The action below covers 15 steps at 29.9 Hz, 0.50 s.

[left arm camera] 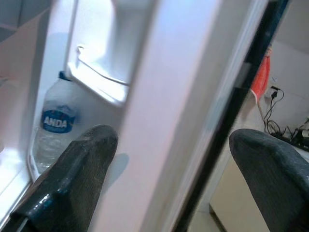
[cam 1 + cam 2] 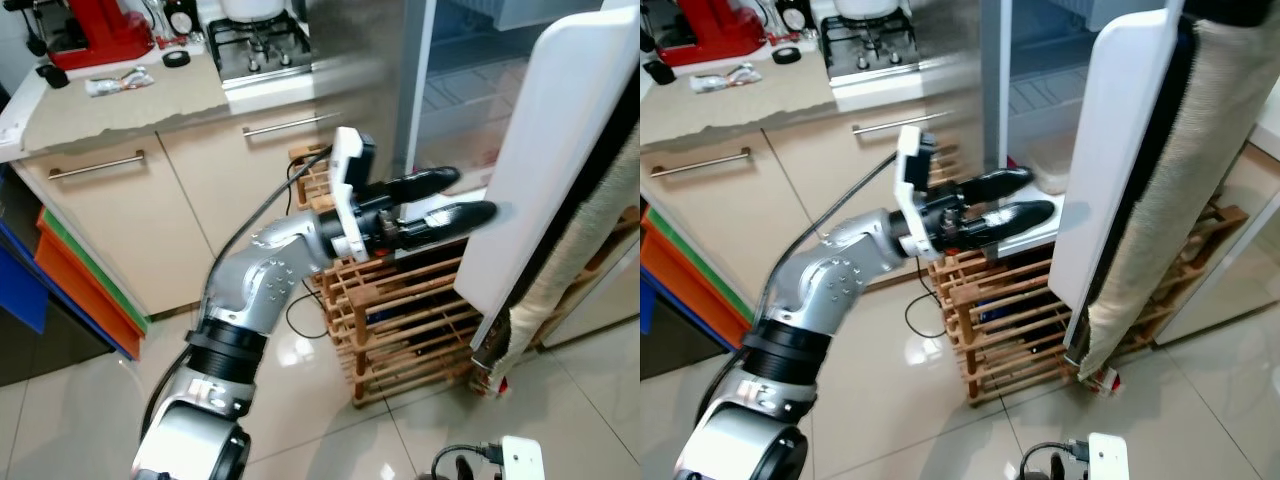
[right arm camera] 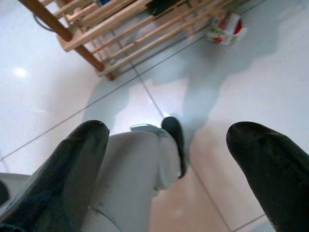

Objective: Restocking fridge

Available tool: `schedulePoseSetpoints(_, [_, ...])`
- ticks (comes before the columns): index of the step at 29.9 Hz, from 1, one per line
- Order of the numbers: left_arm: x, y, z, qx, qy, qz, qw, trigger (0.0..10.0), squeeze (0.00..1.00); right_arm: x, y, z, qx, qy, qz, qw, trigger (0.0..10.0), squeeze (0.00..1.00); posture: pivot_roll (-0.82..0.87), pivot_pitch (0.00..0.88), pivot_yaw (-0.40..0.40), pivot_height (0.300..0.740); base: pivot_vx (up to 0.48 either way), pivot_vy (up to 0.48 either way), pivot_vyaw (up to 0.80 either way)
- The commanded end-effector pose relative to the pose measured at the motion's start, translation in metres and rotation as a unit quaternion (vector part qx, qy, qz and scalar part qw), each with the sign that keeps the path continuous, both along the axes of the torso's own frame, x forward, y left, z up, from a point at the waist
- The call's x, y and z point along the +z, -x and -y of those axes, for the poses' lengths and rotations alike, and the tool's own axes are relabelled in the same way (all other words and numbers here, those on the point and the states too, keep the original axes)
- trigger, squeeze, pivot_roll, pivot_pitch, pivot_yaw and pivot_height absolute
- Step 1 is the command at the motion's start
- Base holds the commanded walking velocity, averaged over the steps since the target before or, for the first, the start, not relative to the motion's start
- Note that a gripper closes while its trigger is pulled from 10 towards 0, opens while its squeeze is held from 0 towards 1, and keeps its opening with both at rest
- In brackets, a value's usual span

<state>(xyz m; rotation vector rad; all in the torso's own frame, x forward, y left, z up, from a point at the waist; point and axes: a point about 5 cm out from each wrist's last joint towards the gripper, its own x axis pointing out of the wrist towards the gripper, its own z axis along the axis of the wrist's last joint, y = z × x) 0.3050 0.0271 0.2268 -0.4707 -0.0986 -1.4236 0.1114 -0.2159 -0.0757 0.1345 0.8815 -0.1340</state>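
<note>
The white fridge door (image 2: 540, 150) stands open, edge-on to me. My left gripper (image 2: 468, 195) reaches out to that edge and is open, one finger on each side of the door's edge (image 1: 193, 121). Whether the pads touch the door I cannot tell. Inside the door, under a white shelf (image 1: 101, 82), stands a clear water bottle (image 1: 53, 130) with a blue label. The fridge's interior (image 2: 1040, 100) is lit behind the door. My right gripper (image 3: 171, 137) hangs open over the floor, with nothing between its fingers.
A wooden rack (image 2: 400, 310) stands under the left arm, against the cabinets (image 2: 120, 220). A beige towel (image 2: 590, 250) hangs on the door's outer side. A red and white carton (image 3: 226, 26) lies on the tiled floor by the rack. The white device (image 2: 522, 458) with a cable is the camera mount on my right wrist.
</note>
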Motion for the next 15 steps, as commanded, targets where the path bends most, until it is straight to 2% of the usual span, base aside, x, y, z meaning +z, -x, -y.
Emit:
schedulePoseSetpoints(1, [0.002, -0.001, -0.012, 0.017, -0.003, 0.000, 1.000, 10.0, 0.00, 0.000, -0.008, -0.005, 0.011, -0.026, 0.003, 1.000, 10.0, 0.00, -0.15, 0.035, 0.104, 0.740, 0.000, 0.000, 0.00])
schedulePoseSetpoints(2, [0.001, -0.001, -0.018, 0.027, -0.008, -0.002, 1.000, 10.0, 0.00, 0.000, -0.012, -0.007, 0.023, -0.033, 0.004, 0.999, 10.0, 0.00, -0.15, 0.035, 0.104, 0.740, 0.000, 0.000, 0.00])
schedulePoseSetpoints(3, [-0.004, -0.007, -0.029, 0.077, -0.029, -0.001, 0.997, 10.0, 0.00, 0.002, -0.024, -0.013, 0.042, -0.054, 0.017, 0.998, 10.0, 0.00, -0.13, 0.026, 0.104, 0.740, 0.000, 0.000, 0.00])
schedulePoseSetpoints(4, [-0.004, -0.007, -0.029, 0.077, -0.029, -0.001, 0.997, 10.0, 0.00, 0.002, -0.024, -0.013, 0.042, -0.054, 0.017, 0.998, 10.0, 0.00, -0.13, 0.026, 0.104, 0.740, 0.000, 0.000, 0.00])
schedulePoseSetpoints(5, [-0.016, -0.023, -0.043, 0.185, -0.053, -0.023, 0.981, 10.0, 0.00, 0.006, -0.037, -0.021, 0.050, -0.085, 0.034, 0.995, 10.0, 0.00, -0.12, 0.019, 0.102, 0.740, 0.000, 0.000, 0.00])
schedulePoseSetpoints(6, [-0.040, -0.037, -0.062, 0.322, -0.098, -0.061, 0.939, 10.0, 0.00, 0.008, -0.049, -0.032, 0.060, -0.120, 0.042, 0.990, 10.0, 0.00, -0.12, 0.019, 0.102, 0.740, 0.000, 0.000, 0.00])
schedulePoseSetpoints(7, [-0.040, -0.037, -0.062, 0.322, -0.098, -0.061, 0.939, 10.0, 0.00, 0.008, -0.049, -0.032, 0.060, -0.120, 0.042, 0.990, 10.0, 0.00, -0.12, 0.019, 0.102, 0.740, 0.000, 0.000, 0.00])
schedulePoseSetpoints(8, [-0.058, -0.042, -0.076, 0.409, -0.131, -0.086, 0.899, 10.0, 0.00, 0.009, -0.056, -0.039, 0.067, -0.144, 0.046, 0.986, 10.0, 0.00, -0.11, 0.016, 0.100, 0.740, 0.000, 0.000, 0.00])
schedulePoseSetpoints(9, [-0.074, -0.041, -0.084, 0.464, -0.172, -0.089, 0.864, 10.0, 0.00, 0.010, -0.062, -0.047, 0.078, -0.163, 0.047, 0.982, 10.0, 0.00, -0.10, 0.014, 0.096, 0.740, 0.000, 0.000, 0.00])
schedulePoseSetpoints(10, [-0.074, -0.041, -0.084, 0.464, -0.172, -0.089, 0.864, 10.0, 0.00, 0.010, -0.062, -0.047, 0.078, -0.163, 0.047, 0.982, 10.0, 0.00, -0.10, 0.014, 0.096, 0.740, 0.000, 0.000, 0.00])
schedulePoseSetpoints(11, [-0.084, -0.039, -0.088, 0.487, -0.211, -0.082, 0.843, 10.0, 0.00, 0.011, -0.066, -0.052, 0.091, -0.169, 0.048, 0.980, 10.0, 0.00, -0.10, 0.011, 0.095, 0.740, 0.000, 0.000, 0.00])
schedulePoseSetpoints(12, [-0.084, -0.039, -0.088, 0.487, -0.211, -0.082, 0.843, 10.0, 0.00, 0.011, -0.066, -0.052, 0.091, -0.169, 0.048, 0.980, 10.0, 0.00, -0.10, 0.011, 0.095, 0.740, 0.000, 0.000, 0.00])
schedulePoseSetpoints(15, [-0.109, -0.034, -0.102, 0.530, -0.318, -0.049, 0.785, 10.0, 0.00, 0.020, -0.080, -0.061, 0.121, -0.154, 0.078, 0.978, 10.0, 0.00, -0.10, 0.009, 0.096, 0.740, 0.000, 0.000, 0.00])
